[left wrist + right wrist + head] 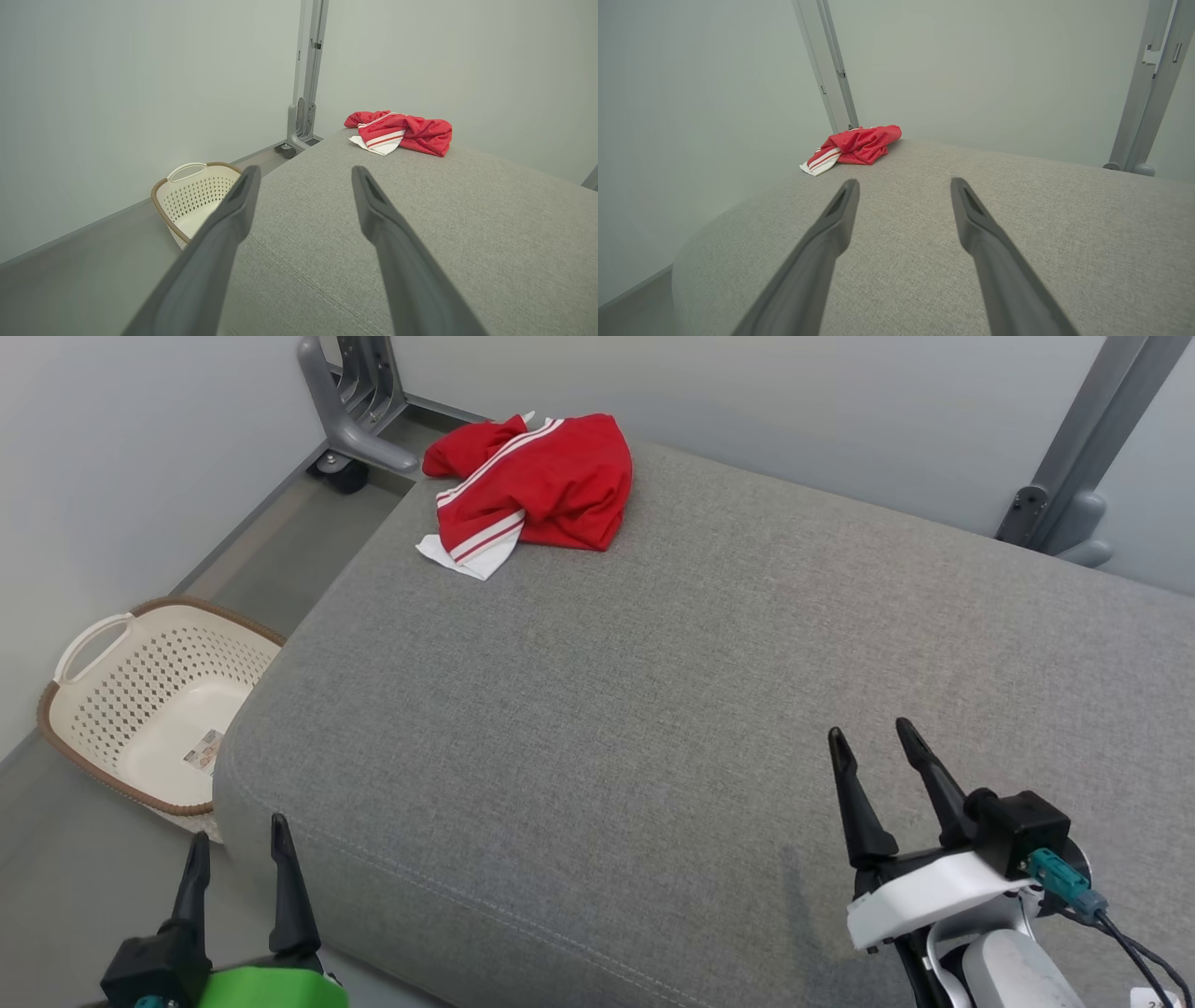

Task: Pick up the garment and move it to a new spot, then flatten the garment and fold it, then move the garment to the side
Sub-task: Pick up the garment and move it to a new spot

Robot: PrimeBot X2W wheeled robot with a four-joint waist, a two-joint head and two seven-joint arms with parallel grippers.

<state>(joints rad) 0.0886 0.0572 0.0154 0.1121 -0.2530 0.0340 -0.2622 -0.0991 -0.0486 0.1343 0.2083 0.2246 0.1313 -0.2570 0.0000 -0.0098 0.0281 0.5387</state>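
The garment (537,485) is red with white stripes and lies crumpled at the far left corner of the grey cushioned surface (653,691). It also appears far ahead in the left wrist view (402,133) and the right wrist view (854,147). My left gripper (239,840) hangs open at the near left edge of the cushion, over the floor, with nothing between its fingers. My right gripper (871,733) stands open above the near right part of the cushion, empty too. Both are far from the garment.
A cream perforated basket (149,695) with a brown rim sits on the floor left of the cushion, close to my left gripper. Grey metal frame legs stand at the back left (359,406) and back right (1074,476). Pale walls close in behind and on the left.
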